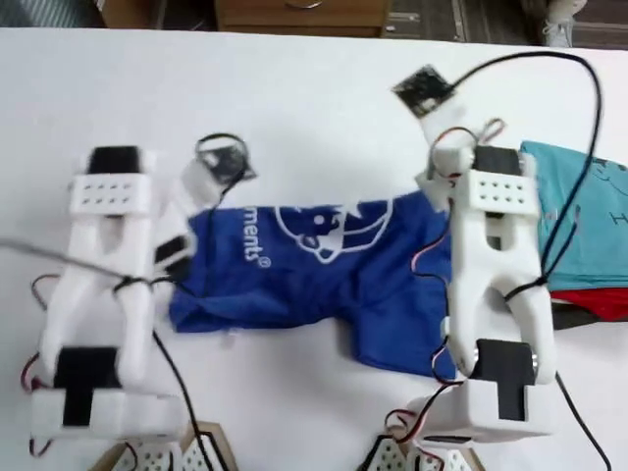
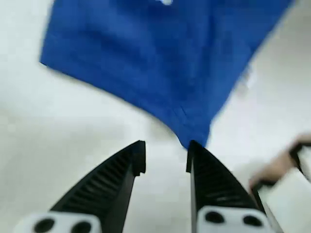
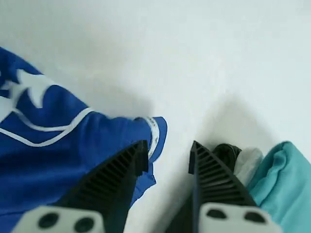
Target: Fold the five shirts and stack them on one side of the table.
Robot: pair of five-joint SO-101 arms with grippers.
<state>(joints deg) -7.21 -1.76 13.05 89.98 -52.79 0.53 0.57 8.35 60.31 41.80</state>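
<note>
High view, item one: a blue cotton shirt with white printed lettering and emblem [image 1: 314, 265] is lying across the middle of the white bench [image 1: 294, 88]. It is spreading sideways between the two arms, and its lower right portion is bunching lower than the rest.

Item two: a folded teal cotton shirt [image 1: 589, 221] is sitting at the right edge of the frame. It is resting on a red cloth layer [image 1: 601, 302], with a dark layer showing beneath. How many garments this pile is holding cannot be told.

Left end effector [image 2: 165, 158]: its black ribbed fingers are standing apart and gripping nothing. One tip is sitting at a pointed corner of the blue shirt, at the centre of the left wrist view.

Right end effector [image 3: 167, 155]: its fingers are likewise standing apart and empty, hovering over a hemmed edge of the blue shirt at centre frame. The teal shirt is showing at the lower right corner.

Progress, as a judgement: stacking is looking under way on the right side. The blue shirt is looking at most partly folded and is waiting to be finished and added. The full count of five cannot be confirmed.
</note>
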